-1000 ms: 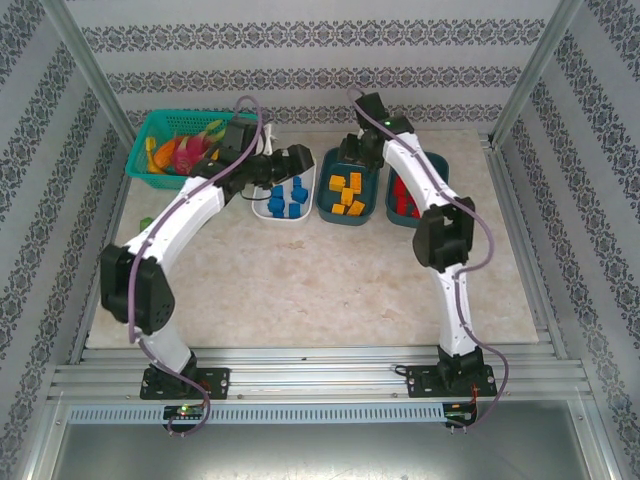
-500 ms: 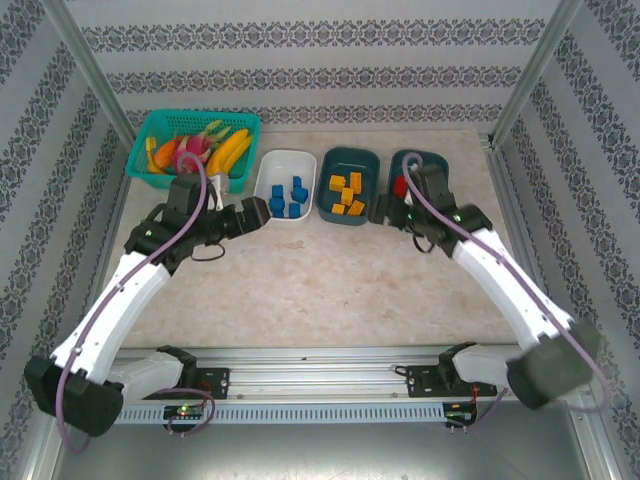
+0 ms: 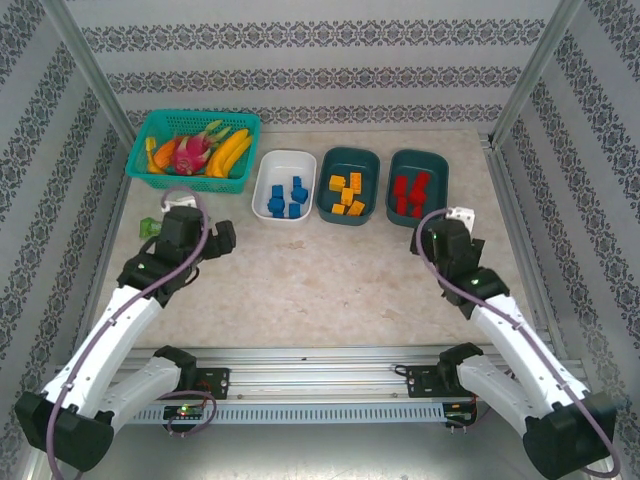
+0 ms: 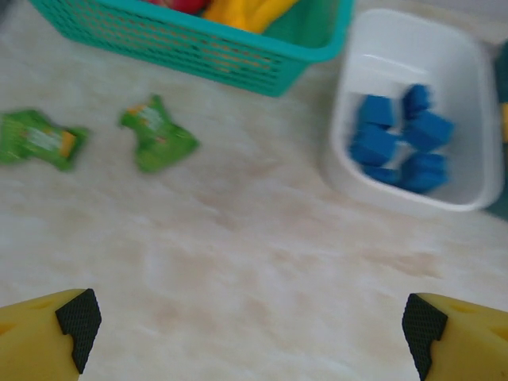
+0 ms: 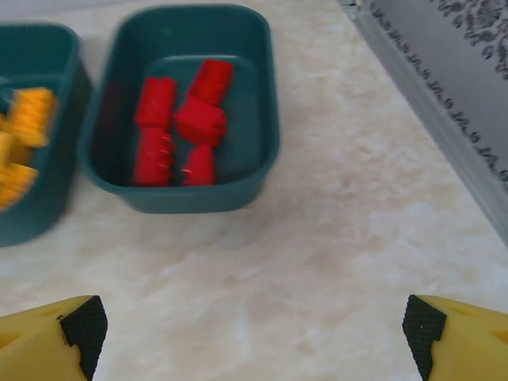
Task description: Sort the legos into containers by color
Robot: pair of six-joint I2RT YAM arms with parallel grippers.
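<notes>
Three tubs stand in a row at the back. The white tub [image 3: 283, 160] holds the blue legos [image 3: 287, 197], the middle teal tub [image 3: 347, 156] the orange legos [image 3: 347, 192], and the right teal tub [image 3: 418, 157] the red legos [image 3: 408, 192]. My left gripper [image 3: 222, 238] hovers open over bare table, nearer than the white tub [image 4: 341, 171] and its blue legos [image 4: 401, 143]. My right gripper [image 3: 434, 238] is open too, over bare table in front of the red legos [image 5: 178, 119] in their tub [image 5: 190, 198]. Nothing sits between either pair of fingers.
A turquoise mesh basket [image 3: 150, 172] with toy fruit stands at the back left, left of the white tub. Two green crumpled wrappers [image 4: 159, 135] [image 4: 36, 139] lie on the table in front of it. A metal frame rail [image 5: 444, 103] borders the table's right side.
Both arms have drawn back from the tubs toward the near edge of the table, the left toward the near left and the right toward the near right. Both grippers stay empty.
</notes>
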